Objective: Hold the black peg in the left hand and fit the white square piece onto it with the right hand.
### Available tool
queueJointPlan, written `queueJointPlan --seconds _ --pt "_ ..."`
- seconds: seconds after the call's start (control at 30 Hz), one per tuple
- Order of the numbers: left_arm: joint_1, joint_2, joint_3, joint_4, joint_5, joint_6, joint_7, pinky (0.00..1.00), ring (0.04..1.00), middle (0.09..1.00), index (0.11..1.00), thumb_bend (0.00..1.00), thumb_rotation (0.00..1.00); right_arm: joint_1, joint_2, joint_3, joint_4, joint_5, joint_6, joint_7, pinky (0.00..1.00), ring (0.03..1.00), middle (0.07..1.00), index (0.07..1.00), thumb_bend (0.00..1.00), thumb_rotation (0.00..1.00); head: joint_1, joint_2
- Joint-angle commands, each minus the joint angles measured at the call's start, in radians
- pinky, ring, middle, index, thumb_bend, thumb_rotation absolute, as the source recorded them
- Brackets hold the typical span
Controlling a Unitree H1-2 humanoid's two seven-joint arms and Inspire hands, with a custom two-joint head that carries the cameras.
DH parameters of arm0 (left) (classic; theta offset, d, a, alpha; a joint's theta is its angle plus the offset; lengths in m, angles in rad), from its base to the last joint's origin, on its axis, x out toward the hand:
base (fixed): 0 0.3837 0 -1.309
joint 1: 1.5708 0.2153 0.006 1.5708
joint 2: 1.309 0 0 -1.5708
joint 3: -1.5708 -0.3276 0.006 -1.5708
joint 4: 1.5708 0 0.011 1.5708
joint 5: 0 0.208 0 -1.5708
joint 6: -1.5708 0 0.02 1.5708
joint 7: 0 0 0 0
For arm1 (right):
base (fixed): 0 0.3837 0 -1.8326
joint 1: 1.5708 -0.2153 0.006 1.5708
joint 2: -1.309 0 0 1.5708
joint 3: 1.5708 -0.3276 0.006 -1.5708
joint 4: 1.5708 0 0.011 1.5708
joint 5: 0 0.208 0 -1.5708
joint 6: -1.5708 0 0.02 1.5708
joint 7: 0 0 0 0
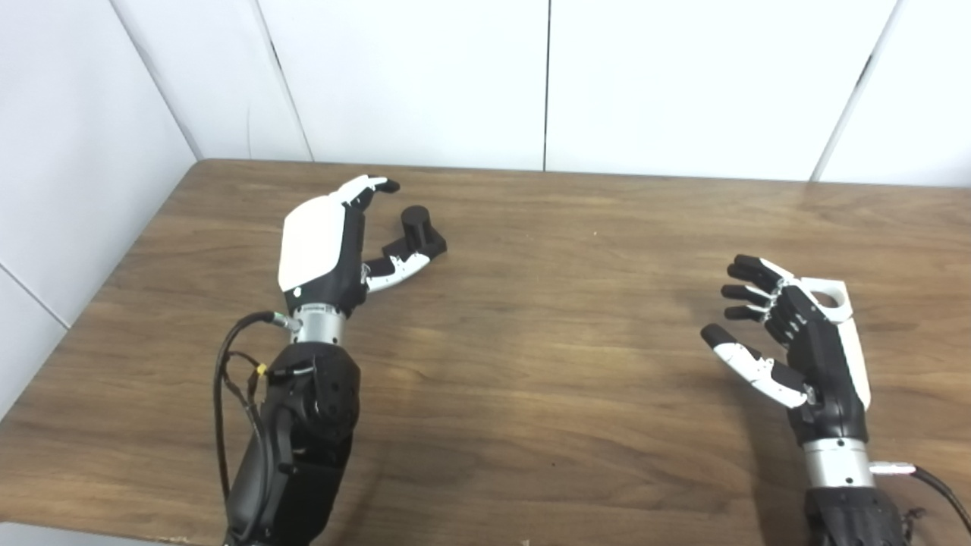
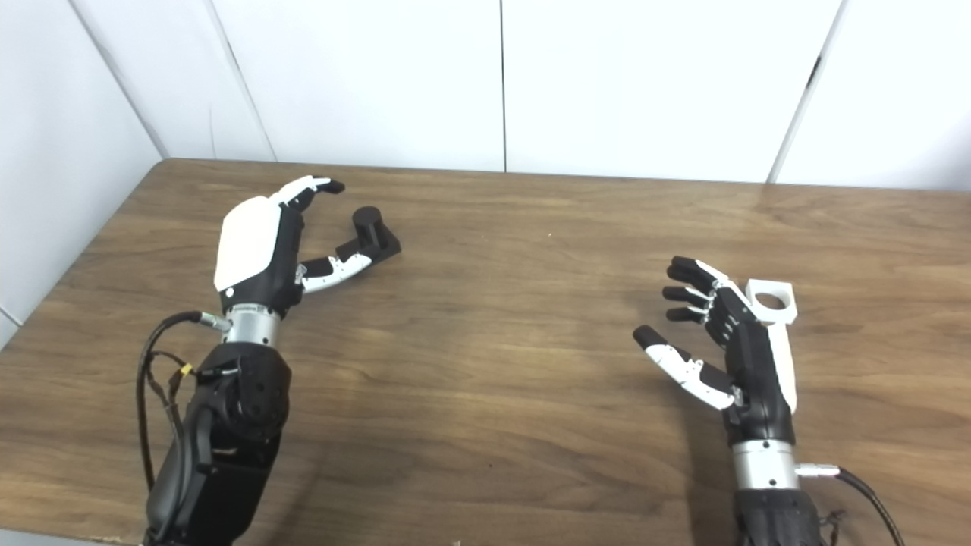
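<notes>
While both hands' fingers spread empty, black peg stands upright (white square piece flat).

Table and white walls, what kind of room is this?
Probably a robot test lab: a bare wooden table boxed in by plain white panels, with only a black peg and a white square piece.

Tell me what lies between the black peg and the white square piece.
Only bare wooden table lies between the black peg and the white square piece, apart from the open right hand beside the piece; both eye views show it.
</notes>
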Motion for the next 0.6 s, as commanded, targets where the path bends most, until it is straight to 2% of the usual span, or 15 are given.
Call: queueJointPlan --seconds 0.0,0.13,0.23,0.37,0.57 --pt "-0.059 0.030 0.009 0.002 0.031 0.010 0.029 0.67 0.835 0.860 0.734 0.74 0.30 0.020 -0.022 -0.008 0.026 -0.010 -0.027 0.001 0.62 0.717 0.778 0.774 0.56 0.27 -0.001 0.002" --pt "-0.078 0.028 0.009 0.028 0.046 0.041 0.030 0.74 0.855 0.876 0.730 0.76 0.34 0.023 -0.021 -0.008 0.019 -0.020 -0.019 -0.002 0.61 0.712 0.779 0.774 0.55 0.27 -0.005 0.003" --pt "-0.095 0.015 0.008 0.047 0.051 0.081 0.023 0.74 0.864 0.887 0.725 0.80 0.39 0.027 -0.020 -0.006 0.015 -0.018 -0.017 0.001 0.62 0.713 0.784 0.776 0.54 0.27 -0.006 0.003" --pt "-0.116 0.019 -0.008 0.067 0.074 0.148 -0.032 0.80 0.917 0.930 0.737 0.84 0.47 0.031 -0.014 -0.004 0.008 -0.020 -0.010 0.000 0.61 0.708 0.786 0.776 0.55 0.27 -0.012 0.004" --pt "-0.151 0.020 -0.001 0.116 0.110 0.159 -0.118 0.85 0.973 0.978 0.756 0.89 0.55 0.028 -0.012 -0.004 0.005 -0.028 -0.002 -0.004 0.61 0.710 0.794 0.782 0.55 0.28 -0.026 0.005"
